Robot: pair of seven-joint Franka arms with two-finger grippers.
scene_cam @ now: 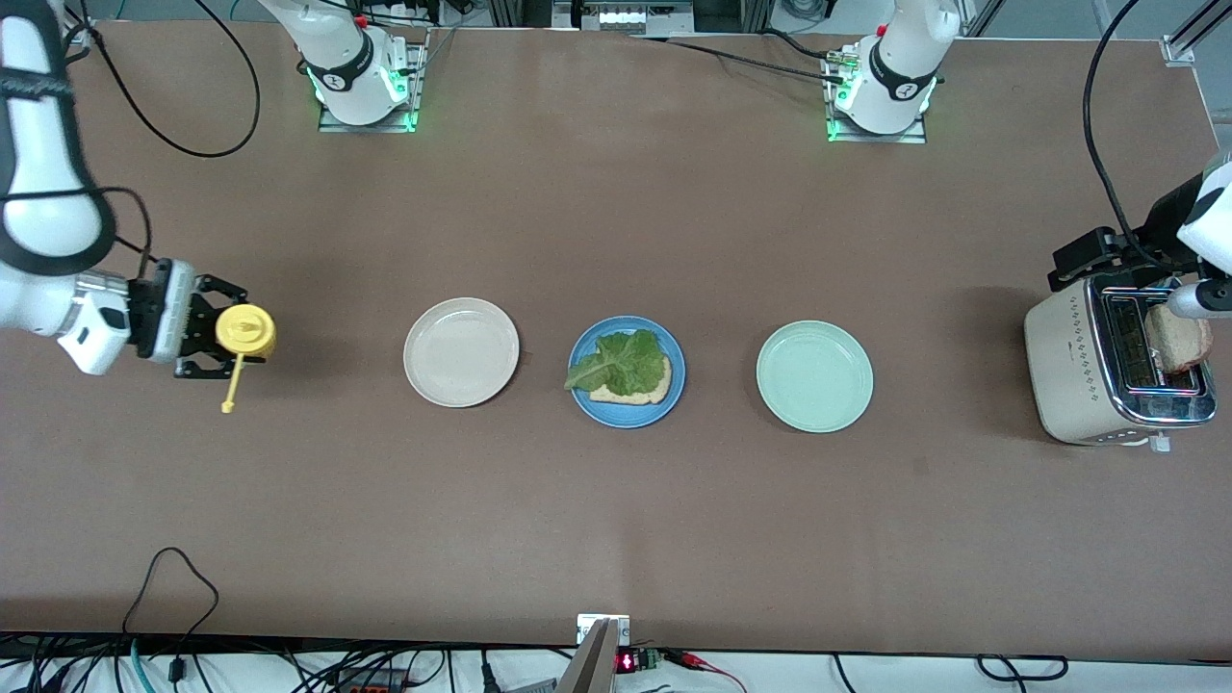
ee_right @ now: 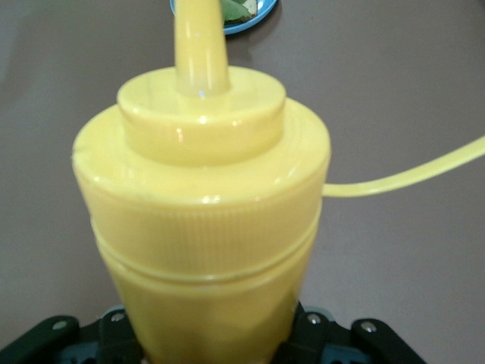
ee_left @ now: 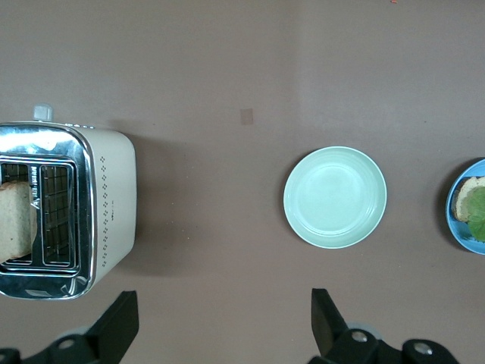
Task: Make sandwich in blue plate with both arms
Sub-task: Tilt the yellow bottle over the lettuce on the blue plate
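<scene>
Front view, plates: the blue plate (scene_cam: 628, 372) sits at the centre of the frame, between a cream-white plate (scene_cam: 461, 351) to its left and a pale green plate (scene_cam: 814, 375) to its right.
Front view, sandwich: only half built, one bread slice (scene_cam: 637, 387) on the blue plate with a lettuce leaf (scene_cam: 618, 359) lying on it (no top slice yet).
Front view, right gripper: the right gripper (scene_cam: 214, 339), at the left edge of the frame, has its jaws pinching a yellow squeeze bottle (scene_cam: 245, 333), whose loose cap strap trails toward the lower edge of the frame.
Front view, left gripper: at the right edge the left arm (scene_cam: 1208, 217) hangs over a white toaster (scene_cam: 1107, 375); a second bread slice (scene_cam: 1176, 339) stands in one slot.
Left wrist view: the left gripper (ee_left: 223, 318) shows at the bottom edge, its fingers spread wide and empty; the toaster lies at the left edge, the pale green plate at centre right, and the blue plate is cut off by the right edge.
Right wrist view: the bottle fills the frame, its nozzle pointing toward the top edge, where a sliver of the blue plate shows.
Step in hand: probably saucing the lettuce while the toast waits.
Next move: carry the bottle over the blue plate, tip and squeeze; the left gripper must come down astride the toast.
</scene>
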